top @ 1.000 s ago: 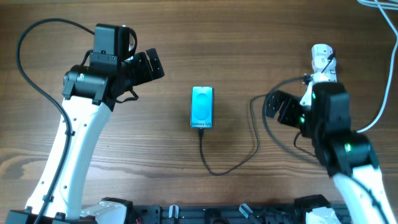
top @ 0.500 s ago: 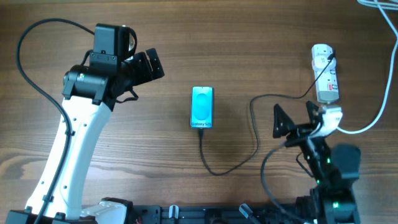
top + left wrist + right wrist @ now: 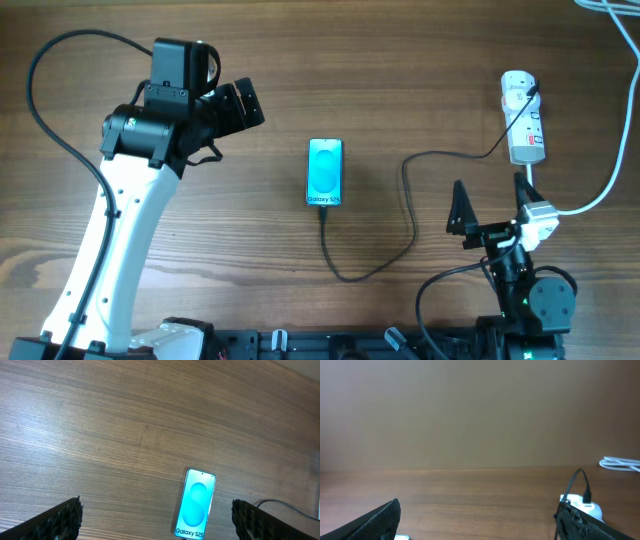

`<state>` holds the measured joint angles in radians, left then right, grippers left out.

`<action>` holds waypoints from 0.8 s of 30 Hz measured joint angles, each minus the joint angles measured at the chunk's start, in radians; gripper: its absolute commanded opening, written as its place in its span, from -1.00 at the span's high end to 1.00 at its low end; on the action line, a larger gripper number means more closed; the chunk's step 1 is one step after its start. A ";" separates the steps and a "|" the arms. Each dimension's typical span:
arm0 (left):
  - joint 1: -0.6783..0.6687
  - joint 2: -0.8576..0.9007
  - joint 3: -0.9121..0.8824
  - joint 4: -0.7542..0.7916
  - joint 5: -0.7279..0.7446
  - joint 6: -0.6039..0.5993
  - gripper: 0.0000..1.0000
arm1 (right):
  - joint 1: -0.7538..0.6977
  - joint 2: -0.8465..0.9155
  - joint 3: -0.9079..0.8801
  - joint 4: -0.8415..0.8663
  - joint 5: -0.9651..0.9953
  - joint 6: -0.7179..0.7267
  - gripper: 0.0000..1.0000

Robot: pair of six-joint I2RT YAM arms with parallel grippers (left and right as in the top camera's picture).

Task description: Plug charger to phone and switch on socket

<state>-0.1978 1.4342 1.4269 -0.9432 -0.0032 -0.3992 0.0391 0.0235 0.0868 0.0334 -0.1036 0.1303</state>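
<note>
The phone [image 3: 325, 172] lies flat mid-table with its teal screen up; it also shows in the left wrist view [image 3: 196, 504]. The thin black charger cable [image 3: 410, 215] runs from the phone's lower edge, loops toward the front and goes up to the white socket [image 3: 525, 130] at the right, where its black plug sits. My left gripper [image 3: 240, 105] is open and empty, up and left of the phone [image 3: 157, 525]. My right gripper [image 3: 492, 205] is open and empty, below the socket and pulled back toward the table's front. In the right wrist view the socket [image 3: 580, 502] peeks from behind my right finger.
A thicker white cord [image 3: 610, 180] runs from near my right gripper up along the right edge to the far right corner; it also shows in the right wrist view [image 3: 620, 464]. The wooden table [image 3: 300, 60] lies around the phone.
My right arm has drawn back from over the socket toward the table's front edge, uncovering the socket. The left arm, phone and cable have not moved.
</note>
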 measured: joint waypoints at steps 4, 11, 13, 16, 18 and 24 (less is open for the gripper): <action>0.000 0.000 0.000 0.000 0.000 0.000 -1.00 | 0.000 -0.003 -0.024 0.036 0.051 0.071 -1.00; 0.000 0.000 0.000 0.000 0.000 0.000 -1.00 | 0.000 -0.004 -0.034 0.073 0.079 0.080 -1.00; 0.000 0.000 0.000 0.000 0.000 0.000 -1.00 | 0.000 -0.004 -0.040 0.092 0.079 0.047 -1.00; 0.000 0.000 0.000 0.000 0.000 0.000 -1.00 | 0.000 -0.006 -0.065 0.095 0.079 -0.006 -0.99; 0.000 0.000 0.000 0.000 0.000 0.000 -1.00 | 0.000 -0.006 -0.072 0.061 0.079 -0.024 -1.00; 0.000 0.000 0.000 0.000 0.000 0.000 -1.00 | -0.001 -0.008 -0.080 -0.037 0.078 -0.116 -0.99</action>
<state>-0.1978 1.4342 1.4269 -0.9432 -0.0032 -0.3992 0.0383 0.0154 0.0063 -0.0036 -0.0254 0.0147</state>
